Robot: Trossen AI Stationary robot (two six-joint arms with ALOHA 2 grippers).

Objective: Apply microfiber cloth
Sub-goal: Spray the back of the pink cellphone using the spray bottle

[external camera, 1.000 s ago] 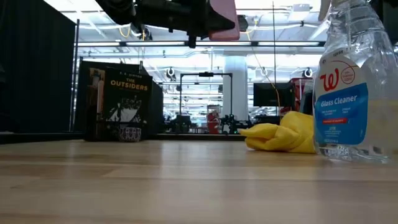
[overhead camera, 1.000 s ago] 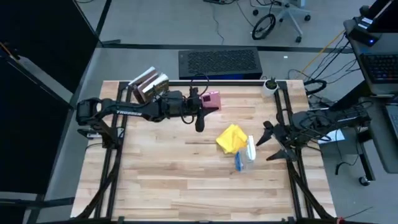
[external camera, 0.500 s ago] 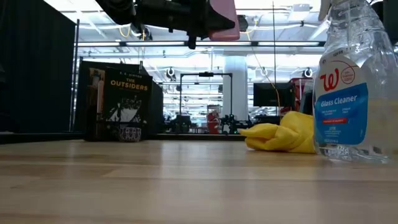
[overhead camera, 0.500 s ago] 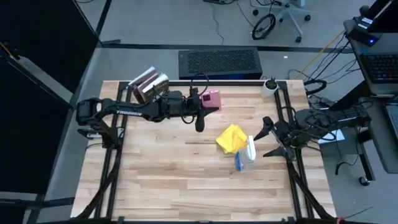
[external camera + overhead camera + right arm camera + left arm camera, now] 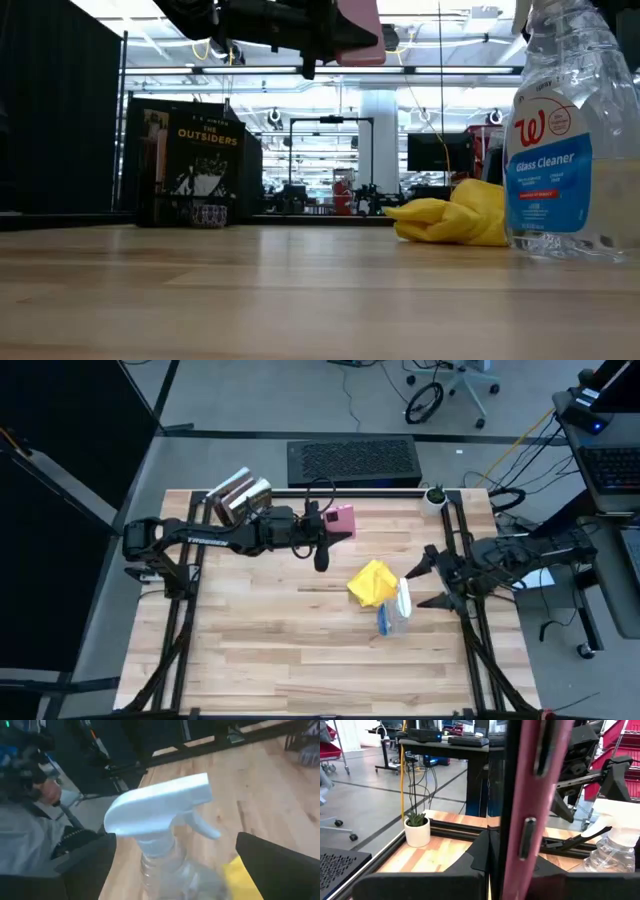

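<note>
Two dark, nearly black robot arms w/ slim jointed links; the left arm (image 5: 215, 538) carries white lettering along its forearm, too small to read. A thin black cable loops above its wrist. The right arm (image 5: 530, 555) ends in two flat, tapering black fingers (image 5: 280, 870), matte finish.

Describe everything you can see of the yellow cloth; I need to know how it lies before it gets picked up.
The microfiber cloth is bright yellow, soft and crumpled into a bunched heap rather than spread flat. It lies on the wooden table, right of centre. The spray bottle stands right beside it, apparently touching its edge. In the low view its folds sag onto the tabletop. Neither tool holds it; the right tool is open, just beyond the bottle.
</note>
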